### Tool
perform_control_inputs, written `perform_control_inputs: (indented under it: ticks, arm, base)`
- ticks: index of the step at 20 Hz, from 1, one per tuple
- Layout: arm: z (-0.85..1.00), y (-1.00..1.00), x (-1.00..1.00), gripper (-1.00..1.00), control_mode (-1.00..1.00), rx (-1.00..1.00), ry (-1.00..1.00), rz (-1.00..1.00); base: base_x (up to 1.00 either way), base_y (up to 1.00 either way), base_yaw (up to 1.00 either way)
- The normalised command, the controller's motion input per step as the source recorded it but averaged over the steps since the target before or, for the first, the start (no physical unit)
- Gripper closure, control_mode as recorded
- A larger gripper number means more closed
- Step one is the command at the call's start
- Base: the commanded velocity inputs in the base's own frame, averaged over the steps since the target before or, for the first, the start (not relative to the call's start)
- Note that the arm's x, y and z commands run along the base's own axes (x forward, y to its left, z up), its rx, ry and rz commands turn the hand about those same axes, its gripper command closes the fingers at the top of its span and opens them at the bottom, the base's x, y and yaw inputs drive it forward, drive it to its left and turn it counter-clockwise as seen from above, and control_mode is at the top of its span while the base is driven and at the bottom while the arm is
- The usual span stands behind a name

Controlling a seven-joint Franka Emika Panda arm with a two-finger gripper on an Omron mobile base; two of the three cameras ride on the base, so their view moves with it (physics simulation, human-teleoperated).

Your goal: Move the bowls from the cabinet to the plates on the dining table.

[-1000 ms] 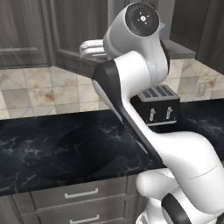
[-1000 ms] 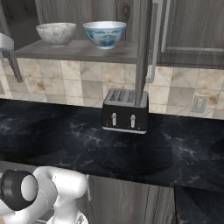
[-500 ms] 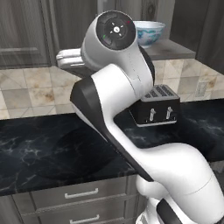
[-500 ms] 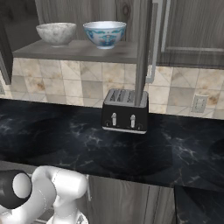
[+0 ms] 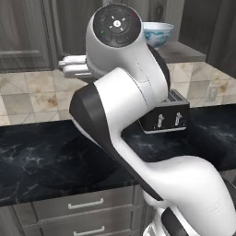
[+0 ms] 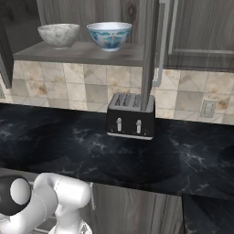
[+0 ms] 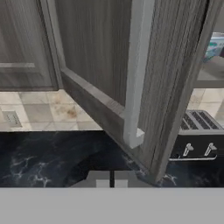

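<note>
Now our gripper (image 7: 113, 178) is closed on nothing, facing the open cabinet door (image 7: 131, 83). Both bowls, marbled (image 6: 58, 34) and patterned (image 6: 109, 34), wait at 12 o'clock on the cabinet (image 6: 82, 54) shelf, reachable.

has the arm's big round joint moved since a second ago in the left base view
Yes. The joint has shifted slightly left and up: it still sits above and to the left of the toaster.

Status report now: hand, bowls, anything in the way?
Hand shut, empty. Both bowls on cabinet shelf. Open cabinet door right ahead of hand.
</note>
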Motion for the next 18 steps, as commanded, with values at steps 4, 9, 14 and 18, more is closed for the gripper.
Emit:
perform_control_inputs:
  ticks: [4, 9, 14, 18]
  arm:
    - [0.0, -0.09, -1.0, -1.0, -1.0, 0.0, 0.0, -0.06]
    - [0.0, -0.85, -0.76, -1.0, -1.0, 0.0, 0.0, -0.02]
    - [-0.01, -1.0, -0.6, -1.0, -1.0, 0.0, 0.0, 0.0]
    - [-0.12, -1.0, -0.09, -1.0, -1.0, 0.0, 0.0, 0.0]
  base:
    - [0.0, 0.0, 0.0]
    - [0.0, 0.0, 0.0]
    - [0.0, 0.0, 0.0]
    - [0.0, 0.0, 0.0]
